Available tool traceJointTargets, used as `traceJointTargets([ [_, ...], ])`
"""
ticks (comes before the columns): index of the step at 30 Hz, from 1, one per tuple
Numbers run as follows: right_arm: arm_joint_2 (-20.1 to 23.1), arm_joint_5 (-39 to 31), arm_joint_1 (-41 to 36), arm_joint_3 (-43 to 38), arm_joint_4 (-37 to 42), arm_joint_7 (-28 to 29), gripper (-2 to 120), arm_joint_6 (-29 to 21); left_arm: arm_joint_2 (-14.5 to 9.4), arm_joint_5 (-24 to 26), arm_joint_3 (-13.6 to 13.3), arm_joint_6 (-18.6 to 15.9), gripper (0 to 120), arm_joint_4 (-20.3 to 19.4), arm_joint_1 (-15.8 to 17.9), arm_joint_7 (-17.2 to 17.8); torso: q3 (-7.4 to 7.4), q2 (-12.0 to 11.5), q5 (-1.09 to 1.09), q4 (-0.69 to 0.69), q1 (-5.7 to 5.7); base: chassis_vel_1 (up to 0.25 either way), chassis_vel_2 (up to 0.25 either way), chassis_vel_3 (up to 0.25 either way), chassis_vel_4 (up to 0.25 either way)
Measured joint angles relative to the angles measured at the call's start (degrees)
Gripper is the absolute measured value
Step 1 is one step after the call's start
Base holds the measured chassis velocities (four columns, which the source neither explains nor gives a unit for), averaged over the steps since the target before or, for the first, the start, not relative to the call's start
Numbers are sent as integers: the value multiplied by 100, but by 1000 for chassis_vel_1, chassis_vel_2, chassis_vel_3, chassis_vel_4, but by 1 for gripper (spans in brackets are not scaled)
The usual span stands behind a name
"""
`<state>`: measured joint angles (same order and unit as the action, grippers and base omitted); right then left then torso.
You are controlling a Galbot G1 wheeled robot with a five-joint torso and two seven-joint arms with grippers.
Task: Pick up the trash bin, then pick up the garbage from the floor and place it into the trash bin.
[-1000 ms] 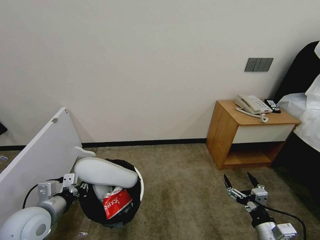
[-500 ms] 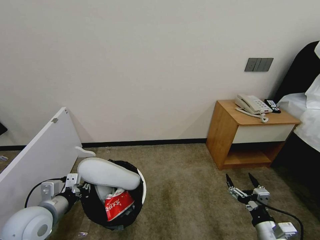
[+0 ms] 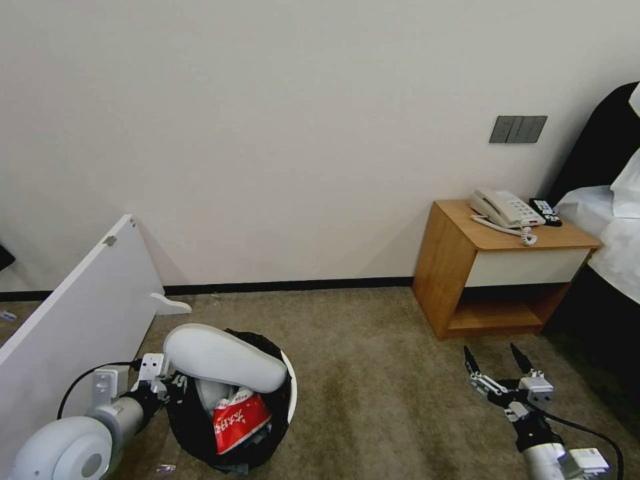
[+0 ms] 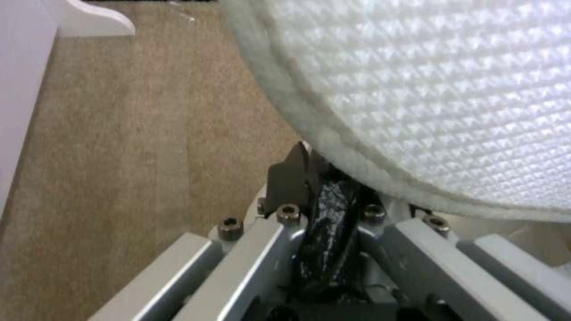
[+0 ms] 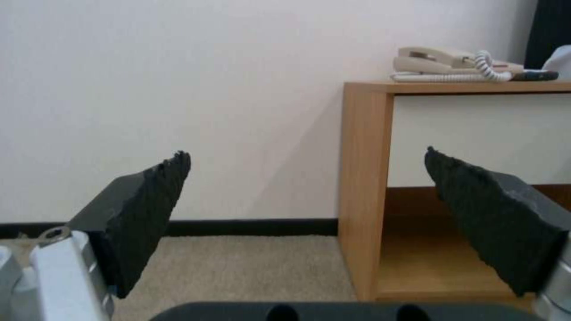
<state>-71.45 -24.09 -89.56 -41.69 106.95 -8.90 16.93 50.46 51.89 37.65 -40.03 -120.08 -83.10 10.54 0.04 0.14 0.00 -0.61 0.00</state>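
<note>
The trash bin (image 3: 288, 390) is held up off the carpet (image 3: 373, 393), left gripper (image 3: 160, 387) clamped on its black-bagged rim, a white slipper (image 3: 217, 357) and red carton (image 3: 241, 419) with unreadable white writing inside, right gripper (image 3: 499, 363) spread wide, empty.

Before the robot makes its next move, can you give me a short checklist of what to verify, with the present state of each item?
1. Left pincer shut on the bag-lined rim of the trash bin: ok.
2. Right pincer open and holding nothing, above the carpet: ok.
3. White slipper fully inside the bin: not ok; it lies across the top and sticks out.
4. Red-and-white carton inside the bin: ok.
5. Floor free of garbage: cannot tell; a small scrap lies beside the bin.
6. Right pincer apart from the nightstand: ok.
</note>
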Motion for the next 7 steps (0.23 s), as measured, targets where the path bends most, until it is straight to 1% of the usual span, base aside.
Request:
traceJointTargets([
  [7,-23,23,-9,28,-10,-3,100,55,-21,72,-6,-12,2,17,64,66,0,0,0,-1,0,0,0,0,0],
])
